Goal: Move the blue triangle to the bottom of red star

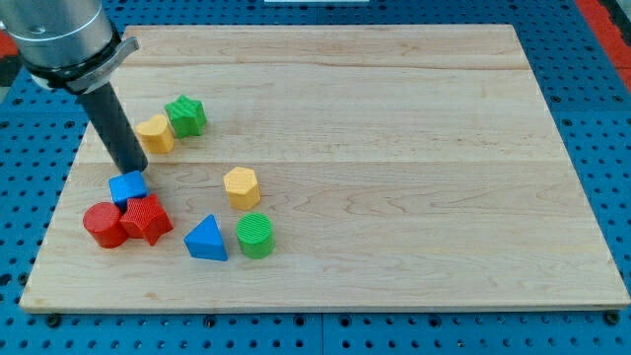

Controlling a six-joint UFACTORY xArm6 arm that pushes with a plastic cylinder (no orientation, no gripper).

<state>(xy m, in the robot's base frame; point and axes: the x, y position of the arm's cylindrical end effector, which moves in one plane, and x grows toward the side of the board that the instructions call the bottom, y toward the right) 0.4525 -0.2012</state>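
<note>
The blue triangle [206,239] lies near the board's bottom left, just left of a green cylinder [255,235]. The red star [146,218] sits to the triangle's left, touching a red cylinder [103,225] on its left and a blue cube [127,186] above it. My tip [132,172] stands at the top edge of the blue cube, above and left of the red star, well away from the blue triangle.
A yellow hexagon [242,186] lies above the green cylinder. A yellow block [155,133] and a green star [185,115] sit together at the upper left. The wooden board [394,148] lies on a blue pegboard.
</note>
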